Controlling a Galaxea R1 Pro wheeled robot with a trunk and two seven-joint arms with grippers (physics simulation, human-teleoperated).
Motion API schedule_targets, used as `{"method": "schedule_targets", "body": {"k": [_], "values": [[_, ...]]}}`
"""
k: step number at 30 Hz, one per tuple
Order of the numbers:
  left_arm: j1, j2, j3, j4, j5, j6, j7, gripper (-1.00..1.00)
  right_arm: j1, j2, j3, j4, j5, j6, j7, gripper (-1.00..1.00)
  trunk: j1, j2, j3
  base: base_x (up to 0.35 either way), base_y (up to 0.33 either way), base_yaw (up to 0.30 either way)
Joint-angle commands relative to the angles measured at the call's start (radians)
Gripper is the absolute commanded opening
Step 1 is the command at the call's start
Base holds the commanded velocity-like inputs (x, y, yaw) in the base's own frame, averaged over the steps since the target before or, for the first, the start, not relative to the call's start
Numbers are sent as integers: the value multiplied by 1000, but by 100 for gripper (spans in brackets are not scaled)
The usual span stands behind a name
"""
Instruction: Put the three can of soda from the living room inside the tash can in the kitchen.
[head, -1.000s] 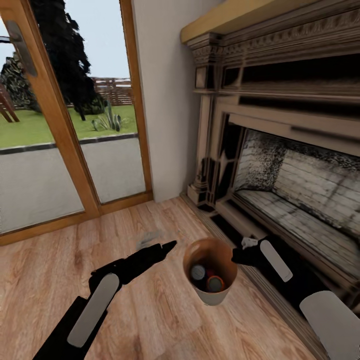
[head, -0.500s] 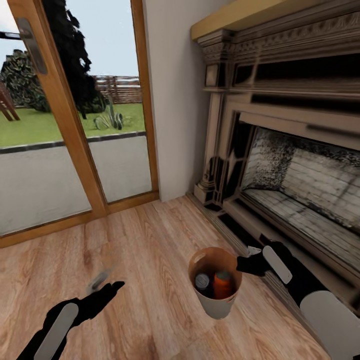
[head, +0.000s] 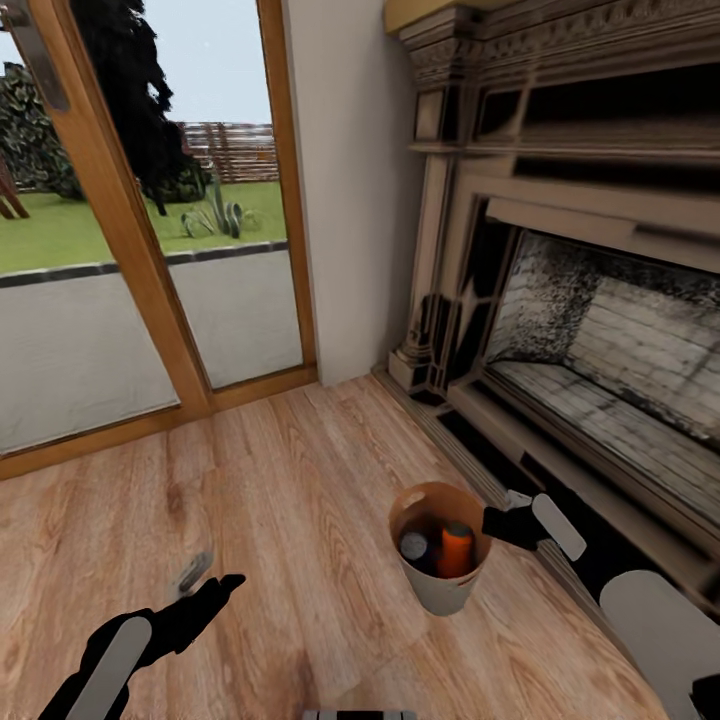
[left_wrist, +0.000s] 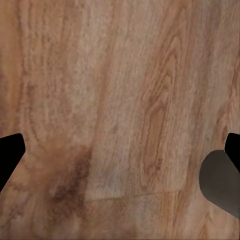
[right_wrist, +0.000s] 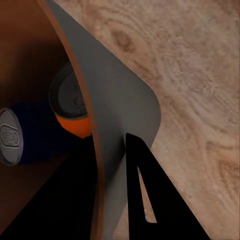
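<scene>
Inside tash can (right_wrist: 125, 100): right claw (right_wrist: 112, 150) pinches rim; left claw (left_wrist: 120, 155) wide, empty.

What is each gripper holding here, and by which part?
The right gripper pinches the tash can by its rim wall, one finger inside, one outside. The left gripper is open and holds nothing.
</scene>
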Motion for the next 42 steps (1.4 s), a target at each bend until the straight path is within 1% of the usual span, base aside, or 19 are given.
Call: {"method": "schedule_targets", "body": {"k": [1, 3, 5, 7, 10, 13, 15, 23, 27, 28, 31, 38, 39, 41, 42], "values": [[0, 0, 0, 0, 0, -1, 0, 100, -1, 0, -18, 0, -13, -10, 4, -100, 0, 0, -4, 0, 0, 0], [0, 0, 0, 0, 0, -2, 0, 100, -1, -1, -52, 0, -13, -33, 6, -100, 1, -1, -12, 0, 0, 0], [0, 0, -1, 0, 0, -2, -1, 100, -1, -1, -71, 0, -13, -51, 7, -100, 2, -1, -19, 0, 0, 0], [0, 0, -1, 0, 0, -2, -1, 100, -1, -2, -78, 0, -12, -58, 7, -100, 3, -2, -27, 0, 0, 0], [0, 0, -2, 0, 0, -3, -1, 100, -1, -1, -80, 0, -12, -73, 7, -100, 4, -2, -39, 0, 0, 0], [0, 0, -2, 1, 0, -3, -1, 100, 0, -1, -79, 1, -10, -143, 7, -100, 6, -3, -50, 0, 0, 0], [0, 0, -2, 1, 0, -4, -1, 100, 0, -2, -79, 1, -11, -166, 8, -100, 7, -4, -58, 0, 0, 0], [0, 0, -2, 2, 0, -3, -1, 100, 1, -2, -78, 1, -13, -175, 8, -100, 10, -6, -89, 0, 0, 0], [0, -1, -4, 1, 0, -4, -1, 100, 1, -2, -78, 1, -12, -175, 8, -100, 10, -6, -89, 0, 0, 0], [0, -1, -4, 0, 0, -4, -1, 100, 1, -2, -76, 1, -11, -175, 8, 100, 10, -6, -89, 0, 0, 0], [0, -2, -4, 0, 0, -4, -3, 100, 1, -2, -70, 1, -8, -176, 7, 100, 10, -6, -89, 0, 0, 0], [0, -2, -5, 1, -2, -5, -1, 100, 2, -2, -75, -4, -6, -177, 7, 100, 10, -6, -89, 0, 0, 0], [1, -2, -5, 1, -2, -5, 0, 100, 5, -6, -76, -19, -6, -179, 7, 100, 10, -6, -89, 0, 0, 0], [7, -3, -7, 1, -2, -7, -1, 100, 26, -28, -78, -125, -7, -181, 9, 100, 10, -6, -89, 0, 0, 0], [8, -3, -7, 0, -2, -7, -2, 100, 37, -37, -78, -150, -8, -181, 9, 100, 10, -6, -89, 0, 0, 0]]}}
